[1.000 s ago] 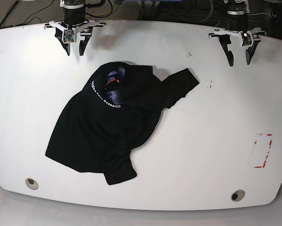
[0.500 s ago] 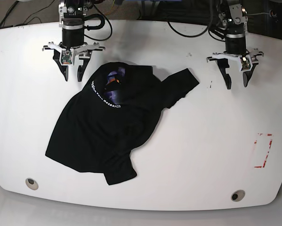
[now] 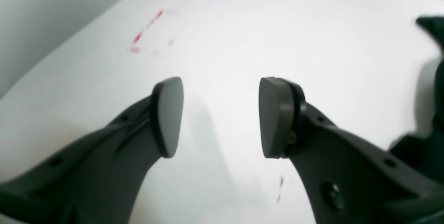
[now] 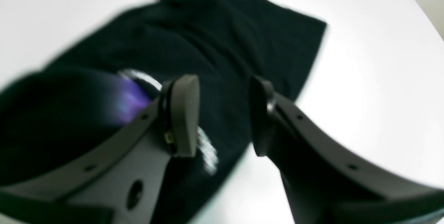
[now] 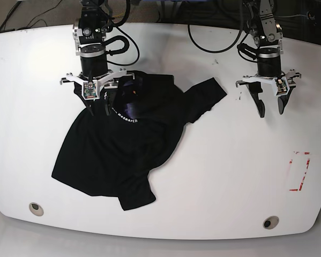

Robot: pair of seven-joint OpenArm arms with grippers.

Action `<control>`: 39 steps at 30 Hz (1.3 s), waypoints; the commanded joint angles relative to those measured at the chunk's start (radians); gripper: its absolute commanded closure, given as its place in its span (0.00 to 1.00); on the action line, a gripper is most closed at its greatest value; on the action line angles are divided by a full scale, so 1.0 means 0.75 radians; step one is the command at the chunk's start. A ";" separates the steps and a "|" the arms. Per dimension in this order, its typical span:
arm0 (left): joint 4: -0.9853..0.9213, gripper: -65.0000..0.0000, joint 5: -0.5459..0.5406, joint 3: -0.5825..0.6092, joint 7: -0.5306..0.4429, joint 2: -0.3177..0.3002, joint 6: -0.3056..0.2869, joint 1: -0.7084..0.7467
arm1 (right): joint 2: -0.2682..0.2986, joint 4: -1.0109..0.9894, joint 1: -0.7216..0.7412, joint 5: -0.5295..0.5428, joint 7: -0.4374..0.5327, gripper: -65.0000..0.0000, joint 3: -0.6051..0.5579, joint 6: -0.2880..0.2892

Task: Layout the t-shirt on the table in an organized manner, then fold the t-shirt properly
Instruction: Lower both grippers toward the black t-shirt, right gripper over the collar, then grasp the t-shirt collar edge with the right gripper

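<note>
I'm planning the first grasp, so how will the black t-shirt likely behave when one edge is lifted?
The t-shirt will probably be floppy: it lies crumpled, with folds and a sleeve twisted aside. It likely sags and drags rather than rising whole, since it spreads wide over the table. On that glossy top it may slide easily.

t-shirt [image 5: 114,155]: black, crumpled | table [image 5: 230,176]: glossy white

black t-shirt [image 5: 114,152], white lettering, white table [image 5: 224,176]
</note>
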 commanded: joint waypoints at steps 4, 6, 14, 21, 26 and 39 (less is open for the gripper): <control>0.024 0.50 -0.003 0.002 -0.036 -0.002 0.005 -0.001 | 0.004 0.026 0.053 0.006 0.033 0.63 -0.057 0.001; 0.020 0.50 -0.003 0.004 -0.034 -0.004 0.005 -0.007 | 0.006 0.024 0.065 0.006 0.033 0.63 -0.084 0.001; 0.010 0.50 -0.003 0.035 -0.034 -0.004 0.005 -0.064 | 0.006 0.000 0.118 0.004 -0.034 0.63 -0.160 0.001; 0.006 0.50 -0.003 -0.008 -0.003 -0.031 0.011 -0.138 | 0.039 -0.002 0.145 0.004 -0.143 0.63 -0.145 0.001; -0.004 0.50 -0.003 -0.012 0.054 -0.031 0.011 -0.210 | 0.043 -0.002 0.145 0.004 -0.143 0.63 -0.139 0.001; -0.047 0.50 -0.005 -0.035 0.062 -0.031 0.011 -0.240 | 0.045 0.000 0.126 0.004 -0.149 0.63 -0.215 0.001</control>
